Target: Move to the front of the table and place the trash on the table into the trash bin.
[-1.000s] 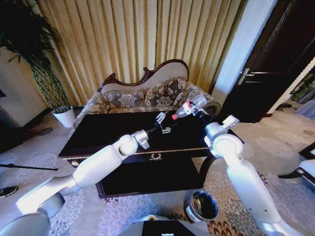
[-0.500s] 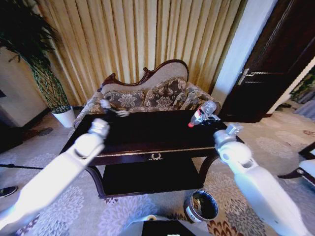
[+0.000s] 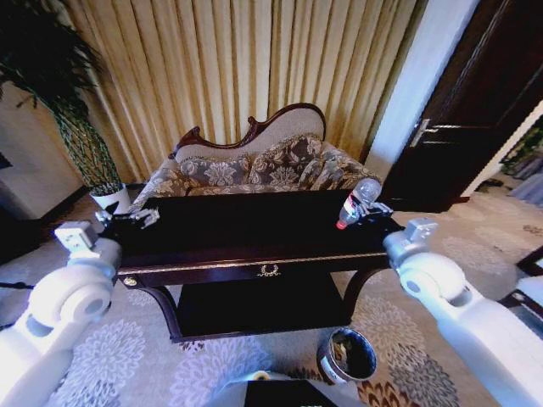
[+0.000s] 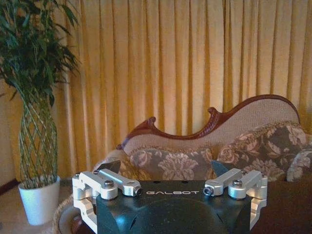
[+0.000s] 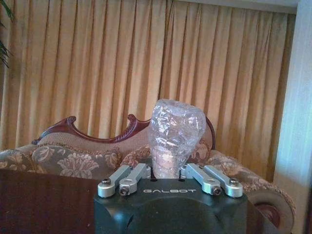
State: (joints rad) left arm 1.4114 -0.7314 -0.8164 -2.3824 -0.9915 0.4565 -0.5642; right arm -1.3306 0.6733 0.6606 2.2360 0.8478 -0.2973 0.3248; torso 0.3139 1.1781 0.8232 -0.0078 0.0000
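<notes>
Both arms have swung outward: the left gripper (image 3: 146, 218) (spread wide, holding nothing) hangs at the counter (image 3: 254, 231)'s left edge; the right gripper (image 3: 371, 209) clamps the plastic bottle (image 3: 357, 202) above its right edge; the trash bin (image 3: 348, 354) stands on the carpet (image 3: 221, 365).

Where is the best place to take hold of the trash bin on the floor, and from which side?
Probably the metal rim, from above: the trash bin stands upright, mouth open upward, and its round body looks too wide for a tool. One finger inside, one outside. The open left tool is free; the right tool holds the bottle.
</notes>
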